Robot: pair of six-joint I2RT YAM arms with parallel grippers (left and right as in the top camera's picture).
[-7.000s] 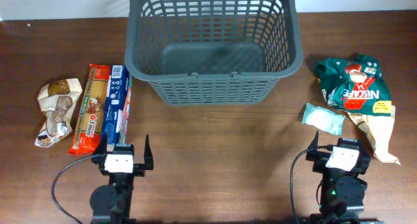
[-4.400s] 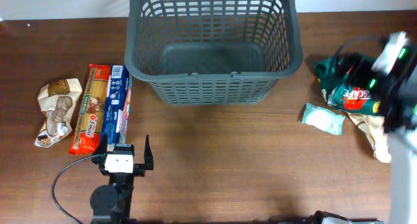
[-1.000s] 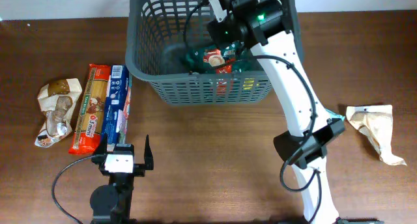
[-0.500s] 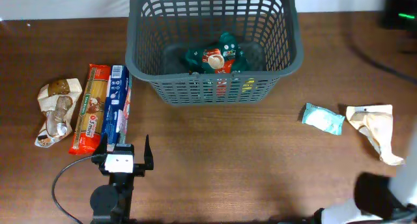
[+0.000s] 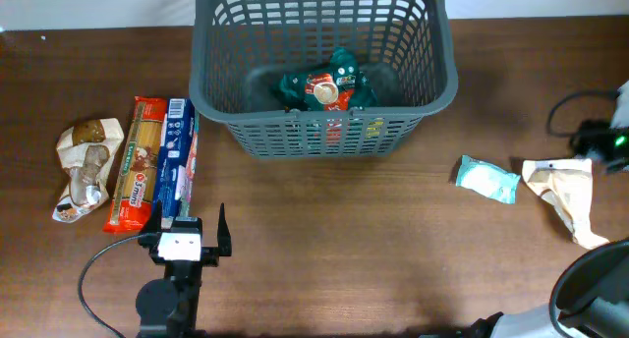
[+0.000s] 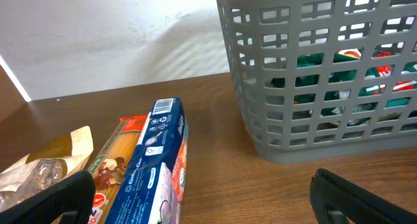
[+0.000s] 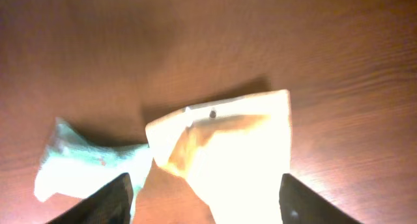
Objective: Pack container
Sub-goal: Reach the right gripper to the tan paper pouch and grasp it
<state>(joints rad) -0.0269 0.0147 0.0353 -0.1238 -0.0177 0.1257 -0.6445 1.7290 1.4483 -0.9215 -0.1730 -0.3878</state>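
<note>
The container, a dark grey lattice basket (image 5: 208, 100), stands at the far centre and also shows in the left wrist view (image 6: 273, 129). A green and red coffee packet (image 5: 324, 87) lies inside it, seen through the slots in the left wrist view (image 6: 326, 68). My right gripper (image 7: 203, 185) is open and empty, hovering over a beige packet (image 7: 241, 146) with a light blue packet (image 7: 85, 165) to its left. In the overhead view the right arm (image 5: 601, 141) is at the far right edge. My left gripper (image 5: 189, 222) is open and empty near the front edge.
A crumpled brown packet (image 5: 84, 166), a red pasta packet (image 5: 136, 161) and a blue packet (image 5: 177, 161) lie side by side at the left. The light blue packet (image 5: 488, 179) and beige packet (image 5: 562, 191) lie at the right.
My right arm carried the green coffee packet from the right side into the basket, let it go, and swung back to the far right above the beige packet. The left arm has not moved.
</note>
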